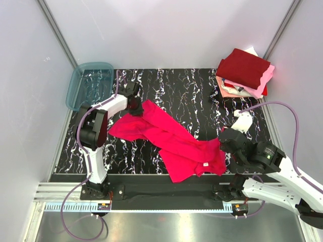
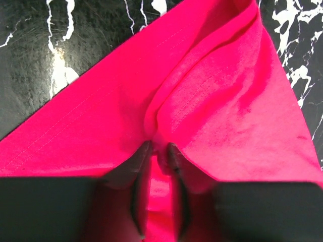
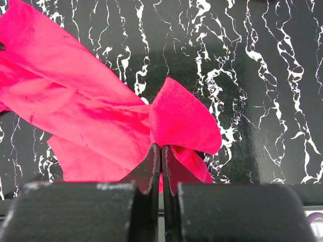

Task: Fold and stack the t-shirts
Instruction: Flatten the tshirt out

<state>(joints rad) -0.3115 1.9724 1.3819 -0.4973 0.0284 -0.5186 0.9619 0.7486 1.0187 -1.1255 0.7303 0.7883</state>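
Observation:
A bright pinkish-red t-shirt lies crumpled and stretched diagonally across the black marbled table. My left gripper is shut on its upper left end; in the left wrist view the cloth is pinched between the fingers. My right gripper is shut on the shirt's lower right edge; in the right wrist view a fold of cloth bulges above the closed fingers. A stack of folded shirts, dark maroon on top over pale pink, salmon and white, sits at the back right.
A translucent blue-grey plastic tub stands at the back left corner. Grey walls enclose the table on three sides. A metal rail runs along the near edge by the arm bases.

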